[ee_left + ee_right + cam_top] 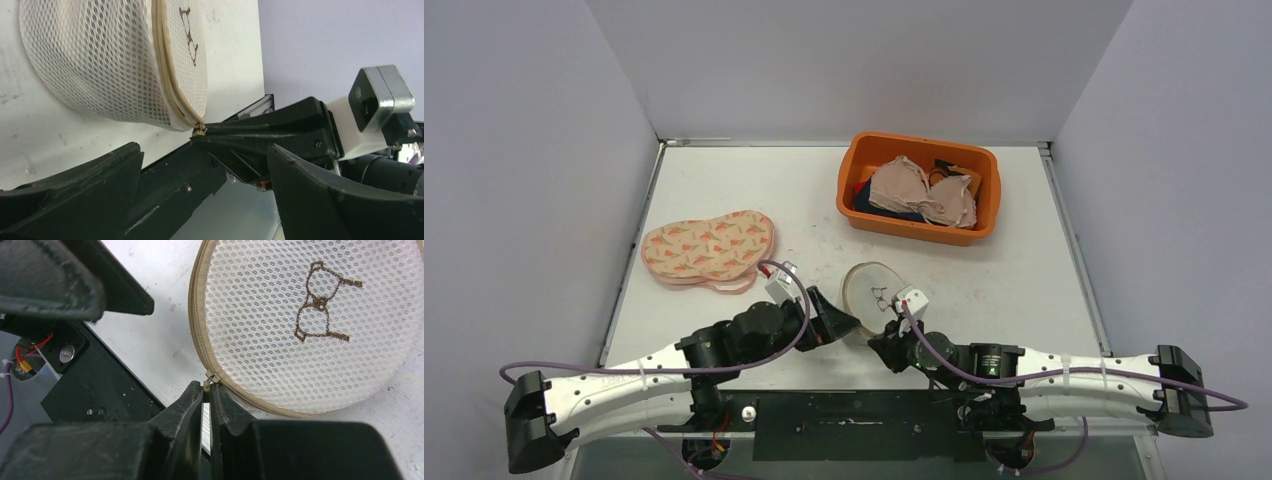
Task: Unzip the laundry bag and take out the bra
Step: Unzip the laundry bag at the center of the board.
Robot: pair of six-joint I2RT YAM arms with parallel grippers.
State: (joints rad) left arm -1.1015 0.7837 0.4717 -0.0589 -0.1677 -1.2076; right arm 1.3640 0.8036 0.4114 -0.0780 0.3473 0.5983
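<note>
Since the mesh laundry bag (300, 325) is still zipped, the right gripper (206, 390) pinches the zipper pull (206, 382); the left gripper (204, 150) hovers spread beside, likely to brace.

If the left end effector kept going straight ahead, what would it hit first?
The left end effector would probably meet the right end effector first, pinching the zipper pull straight ahead; the mesh laundry bag sits just beyond. Depth is hard to judge.
</note>
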